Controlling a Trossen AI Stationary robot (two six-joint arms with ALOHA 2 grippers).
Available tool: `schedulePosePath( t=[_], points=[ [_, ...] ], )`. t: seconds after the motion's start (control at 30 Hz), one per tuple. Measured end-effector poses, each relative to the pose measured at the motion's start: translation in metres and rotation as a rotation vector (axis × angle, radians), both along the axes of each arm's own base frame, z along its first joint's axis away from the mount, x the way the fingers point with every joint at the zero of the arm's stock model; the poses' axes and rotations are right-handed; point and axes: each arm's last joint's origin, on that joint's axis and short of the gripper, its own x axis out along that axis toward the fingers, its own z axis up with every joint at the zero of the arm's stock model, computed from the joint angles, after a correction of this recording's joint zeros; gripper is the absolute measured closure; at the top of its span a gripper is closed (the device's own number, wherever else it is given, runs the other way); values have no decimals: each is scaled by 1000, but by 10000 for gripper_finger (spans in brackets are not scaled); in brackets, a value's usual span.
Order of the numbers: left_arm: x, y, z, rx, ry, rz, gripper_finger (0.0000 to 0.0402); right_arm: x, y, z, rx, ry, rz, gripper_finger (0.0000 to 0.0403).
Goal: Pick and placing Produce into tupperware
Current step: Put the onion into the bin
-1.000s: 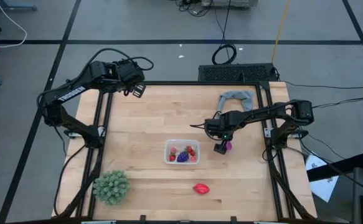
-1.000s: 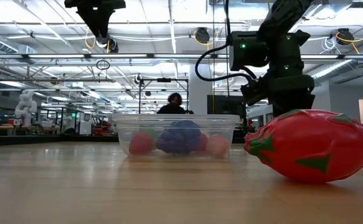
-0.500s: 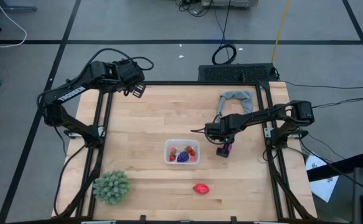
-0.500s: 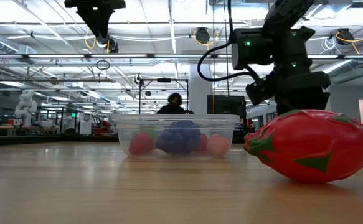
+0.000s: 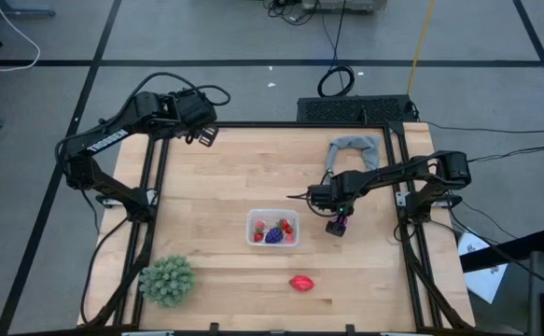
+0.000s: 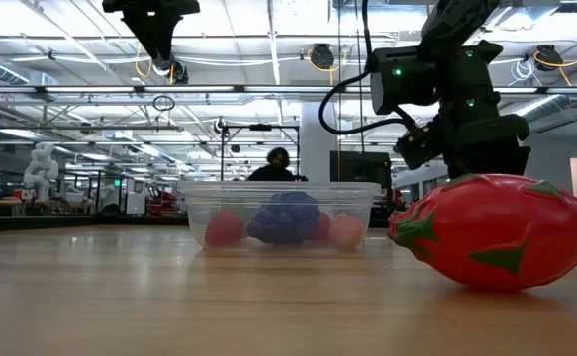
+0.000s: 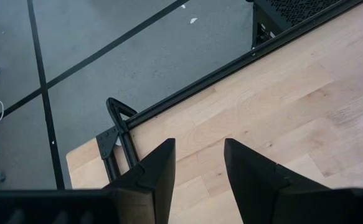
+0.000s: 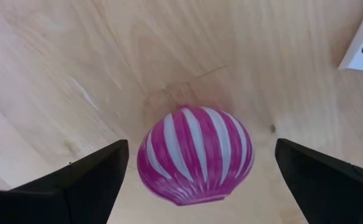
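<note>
just right of the tupperware (image 5: 273,228) on the surface (image 5: 225,177), right gripper (image 8: 193,171) low, jaws wide apart around the magenta fruit (image 8: 195,155): best centred before closing gently, since round; left gripper (image 7: 197,171) parked far, jaws apart.

Bright, even ceiling light; soft shadows on the bench (image 5: 225,177). The striped magenta fruit (image 8: 195,155) looks slightly blurred up close.
</note>
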Motion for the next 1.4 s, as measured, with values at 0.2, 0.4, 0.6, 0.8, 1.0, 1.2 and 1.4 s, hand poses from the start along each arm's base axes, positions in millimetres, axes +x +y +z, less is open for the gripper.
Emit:
schedulePosePath(
  t=[0.2,0.4,0.6,0.8,1.0,1.2,1.4],
  points=[
    [0,0,0,0,0,0,259,0,0,0,-1,-2,0,9],
    [0,0,0,0,1,0,259,0,0,0,-2,-1,-5,9],
    [0,0,0,0,0,-1,259,0,0,0,-4,2,-25,14],
    [0,0,0,0,1,0,259,0,0,0,-5,3,-26,47],
    [0,0,0,0,1,0,259,0,0,0,-4,3,-26,84],
    [0,0,0,0,1,-1,259,0,0,0,-4,2,-26,110],
    [0,0,0,0,1,-1,259,0,0,0,-4,2,-26,127]
  ],
)
